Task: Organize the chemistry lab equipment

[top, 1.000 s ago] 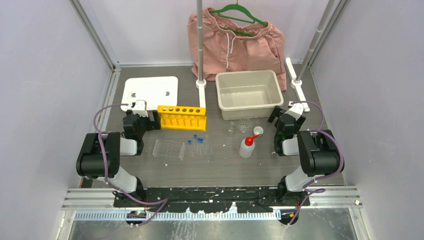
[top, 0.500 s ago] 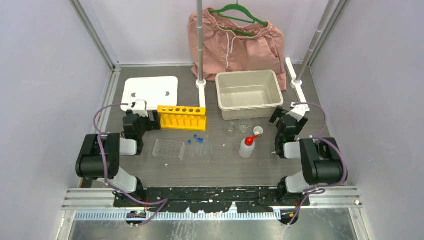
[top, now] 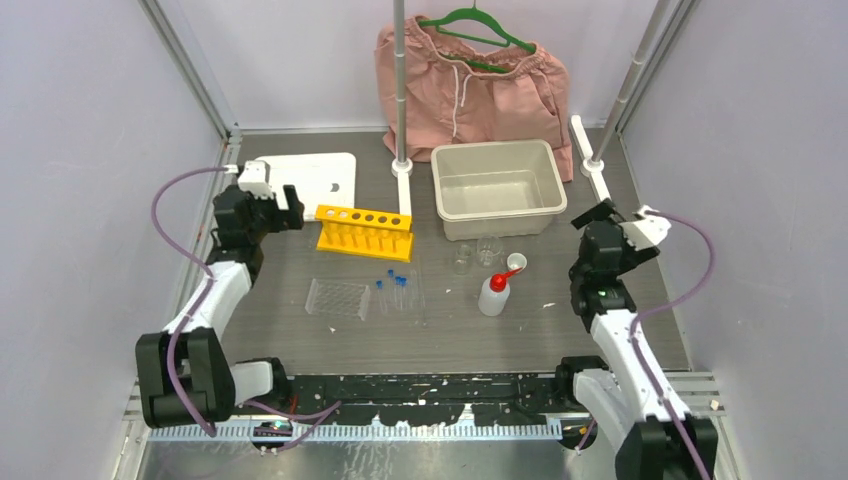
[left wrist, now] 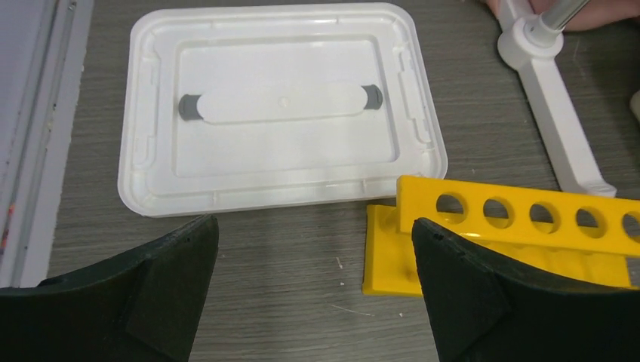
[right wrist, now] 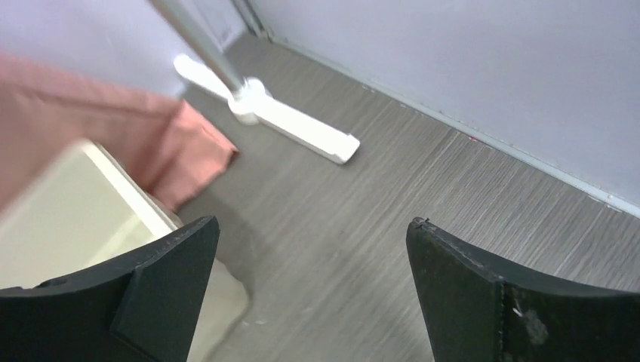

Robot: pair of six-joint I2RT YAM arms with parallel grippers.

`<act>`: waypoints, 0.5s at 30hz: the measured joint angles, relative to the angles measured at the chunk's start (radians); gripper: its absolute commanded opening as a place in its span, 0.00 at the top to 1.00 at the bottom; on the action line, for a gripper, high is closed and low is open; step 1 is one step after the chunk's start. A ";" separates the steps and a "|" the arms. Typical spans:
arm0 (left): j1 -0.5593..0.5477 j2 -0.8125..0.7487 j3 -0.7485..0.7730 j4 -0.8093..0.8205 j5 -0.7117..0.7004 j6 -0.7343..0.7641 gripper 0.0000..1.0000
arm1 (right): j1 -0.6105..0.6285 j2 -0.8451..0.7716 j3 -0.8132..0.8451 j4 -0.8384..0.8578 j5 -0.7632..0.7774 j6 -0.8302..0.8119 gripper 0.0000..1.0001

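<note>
I'm at the start: left hand (left wrist: pixel 313 226) and right hand (right wrist: pixel 311 226) both gape empty. The yellow rack (top: pixel 364 232) stands on the desk (top: pixel 450 335), blue-capped tubes (top: pixel 397 285) loose near it. Next, I reckon, the left hand must reach a tube.

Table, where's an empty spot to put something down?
Bare room runs along the near edge, in front of the clear tray and squeeze bottle. It is crowded in the middle, around the blue-capped tubes and beakers.
</note>
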 measured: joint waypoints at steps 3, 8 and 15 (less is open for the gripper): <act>0.039 -0.037 0.107 -0.185 0.063 0.006 0.00 | -0.007 -0.115 0.090 -0.195 0.036 0.185 0.00; 0.064 -0.040 0.298 -0.462 0.132 0.023 0.00 | -0.020 -0.167 0.210 -0.318 -0.133 0.275 0.00; 0.064 0.024 0.591 -0.810 0.178 0.027 0.00 | 0.131 0.283 0.874 -0.741 -0.222 0.250 0.00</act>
